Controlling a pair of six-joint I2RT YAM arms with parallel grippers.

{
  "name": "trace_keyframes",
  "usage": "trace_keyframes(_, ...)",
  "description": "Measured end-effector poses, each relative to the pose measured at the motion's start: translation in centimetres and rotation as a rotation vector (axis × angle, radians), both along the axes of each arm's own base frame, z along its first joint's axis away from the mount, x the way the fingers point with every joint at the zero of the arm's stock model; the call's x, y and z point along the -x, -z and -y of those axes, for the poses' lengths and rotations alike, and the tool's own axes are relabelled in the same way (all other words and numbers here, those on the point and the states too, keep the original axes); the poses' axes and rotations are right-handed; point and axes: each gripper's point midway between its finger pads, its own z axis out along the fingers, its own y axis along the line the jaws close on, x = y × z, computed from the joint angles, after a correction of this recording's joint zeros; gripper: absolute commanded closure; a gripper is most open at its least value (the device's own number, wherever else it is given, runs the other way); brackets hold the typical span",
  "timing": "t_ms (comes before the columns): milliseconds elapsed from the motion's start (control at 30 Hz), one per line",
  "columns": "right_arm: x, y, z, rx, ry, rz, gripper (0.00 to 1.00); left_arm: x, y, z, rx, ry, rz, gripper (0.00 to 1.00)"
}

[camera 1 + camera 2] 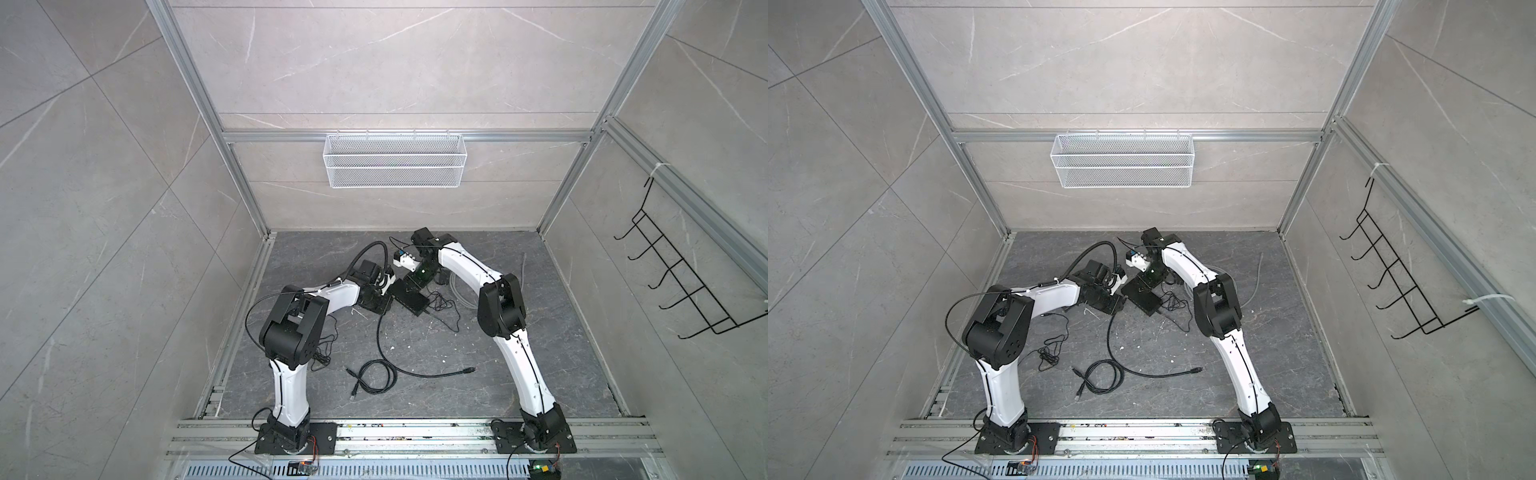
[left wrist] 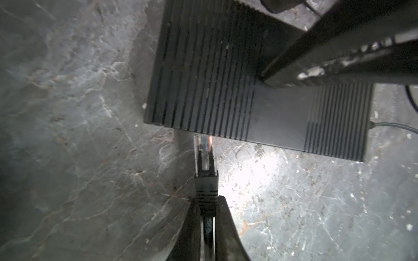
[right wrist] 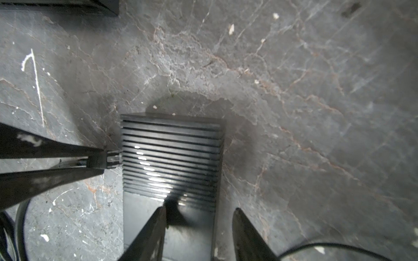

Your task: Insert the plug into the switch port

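You are clenching the left gripper [image 2: 207, 200] on the plug [image 2: 204, 156] behind its clear tip, which is just meeting the side of the switch [image 1: 409, 299], lying slightly below centre in both top views. The right gripper [image 3: 199, 219] is standing parted over the switch, one finger above its top. The push home is remaining undone

Aluminium framing [image 1: 270, 136] and tile panels [image 1: 374, 62] mark a lab.

No lettering is legible anywhere (faint print on the cable [image 2: 208, 227] is too blurred).
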Motion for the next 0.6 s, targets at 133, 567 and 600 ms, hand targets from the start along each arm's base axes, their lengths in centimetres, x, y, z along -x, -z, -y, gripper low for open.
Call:
trace_keyframes(133,-0.1,0.1,0.0,0.006,0.000,-0.001,0.51,-0.3,0.0,-0.4,-0.026,-0.013,0.030,1.00)
trace_keyframes(567,-0.1,0.1,-0.1,0.010,0.000,-0.012,0.51,0.4,0.0,0.9,-0.087,0.060,0.080,1.00)
trace_keyframes(600,-0.1,0.1,-0.1,0.010,-0.001,-0.013,0.51,0.4,0.0,0.9,-0.088,0.061,0.081,1.00)
